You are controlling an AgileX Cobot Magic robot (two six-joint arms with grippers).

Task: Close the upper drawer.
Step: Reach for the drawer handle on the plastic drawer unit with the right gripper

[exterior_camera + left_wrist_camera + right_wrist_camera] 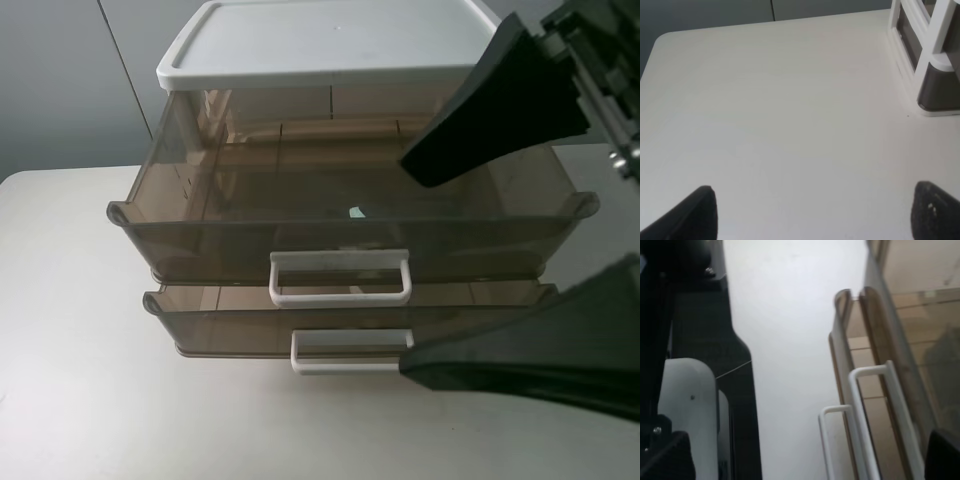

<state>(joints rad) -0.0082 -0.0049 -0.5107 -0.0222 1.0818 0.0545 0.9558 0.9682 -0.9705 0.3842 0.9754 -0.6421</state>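
The upper drawer (230, 225) of the white-topped cabinet (330, 40) is pulled far out, and its white loop handle (340, 275) faces the front. It looks nearly empty. My right gripper (404, 262) is open wide and hangs high above the drawer's front right, close to the high camera, touching nothing. The right wrist view shows the upper drawer's front wall (892, 370) and its handle (872, 410) from above. My left gripper (815, 212) is open and empty over bare table, apart from the cabinet's corner (935, 50); it does not show in the high view.
The matching bottom drawer (230, 322) sticks far out too, with its own white handle (350, 350). The cabinet stands on a white table (80, 350) before a grey wall. A black and white structure (695, 390) shows at the side of the right wrist view.
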